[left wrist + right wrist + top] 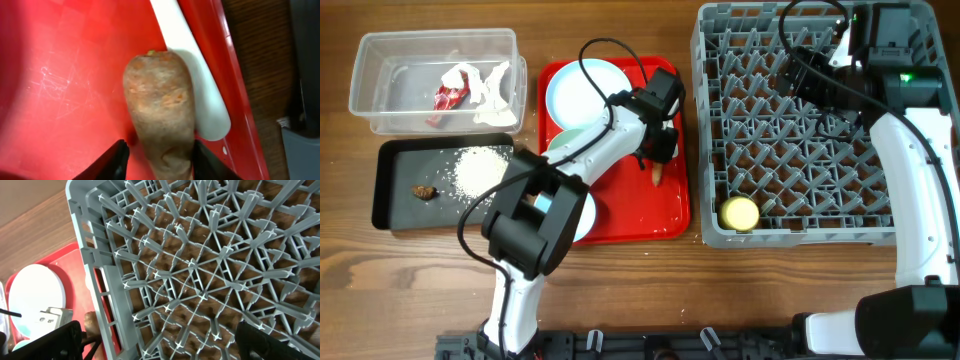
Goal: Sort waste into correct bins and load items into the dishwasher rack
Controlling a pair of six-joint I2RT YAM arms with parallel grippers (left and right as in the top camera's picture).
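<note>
One relation matters. Black tray (395, 205) sits well left of the red tray (620, 225); the carrot stick (160, 115) lies near that tray's right edge, touching the white spoon (195, 75). Its long axis runs straight out from the left claw (160, 160), crosswise to the squeeze, with jaws flanking one end. Can't tell if they're pinching. Right claw (160, 340) gapes over the rack (820, 140), farther off.

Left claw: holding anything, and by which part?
Left claw straddles one end of the carrot stick on the red tray; whether it grips yet cannot be told.
</note>
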